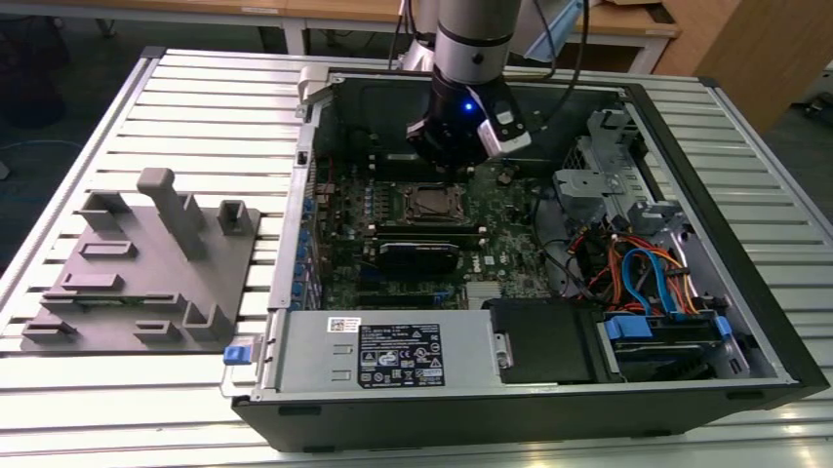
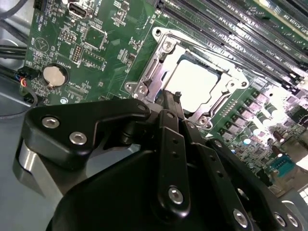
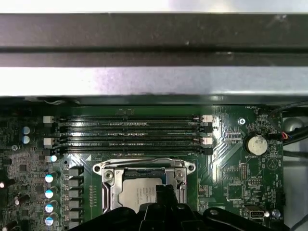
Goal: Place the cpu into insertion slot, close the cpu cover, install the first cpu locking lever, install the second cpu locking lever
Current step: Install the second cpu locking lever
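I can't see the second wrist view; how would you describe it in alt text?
A black gripper hangs close over a green motherboard, its tip at the edge of the cpu cover, a silver frame lying closed around the cpu. Long dark memory slots run beyond it.

We see a silver-grey cylindrical arm, blue light at its black wrist, matte black gripper with silver screws

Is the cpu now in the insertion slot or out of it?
In. In the second wrist view the cpu lies flat inside the insertion slot, with the cpu cover framing its silver top. The pincer hangs just above its edge.
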{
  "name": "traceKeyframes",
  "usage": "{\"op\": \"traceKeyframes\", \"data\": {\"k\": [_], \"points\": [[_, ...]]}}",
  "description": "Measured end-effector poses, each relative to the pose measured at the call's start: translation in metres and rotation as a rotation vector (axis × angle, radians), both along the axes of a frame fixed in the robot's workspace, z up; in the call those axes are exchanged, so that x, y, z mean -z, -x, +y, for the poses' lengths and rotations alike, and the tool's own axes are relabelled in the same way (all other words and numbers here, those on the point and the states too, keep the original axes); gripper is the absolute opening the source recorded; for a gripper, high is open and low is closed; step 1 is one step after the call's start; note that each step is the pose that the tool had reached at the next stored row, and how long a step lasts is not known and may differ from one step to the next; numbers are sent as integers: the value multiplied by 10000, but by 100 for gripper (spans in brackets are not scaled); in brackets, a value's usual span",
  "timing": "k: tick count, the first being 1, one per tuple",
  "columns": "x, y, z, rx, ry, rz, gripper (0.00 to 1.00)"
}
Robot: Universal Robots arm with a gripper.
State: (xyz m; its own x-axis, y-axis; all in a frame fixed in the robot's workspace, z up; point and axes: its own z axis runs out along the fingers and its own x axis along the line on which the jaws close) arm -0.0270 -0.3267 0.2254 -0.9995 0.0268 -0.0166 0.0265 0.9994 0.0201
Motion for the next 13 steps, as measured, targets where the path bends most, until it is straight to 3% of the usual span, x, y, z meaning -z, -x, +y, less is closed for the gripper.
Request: {"op": "traceKeyframes", "data": {"k": [8,13], "points": [[-73,0,-5,1,-5,-3,10],[-74,0,-59,0,2,-1,10]]}}
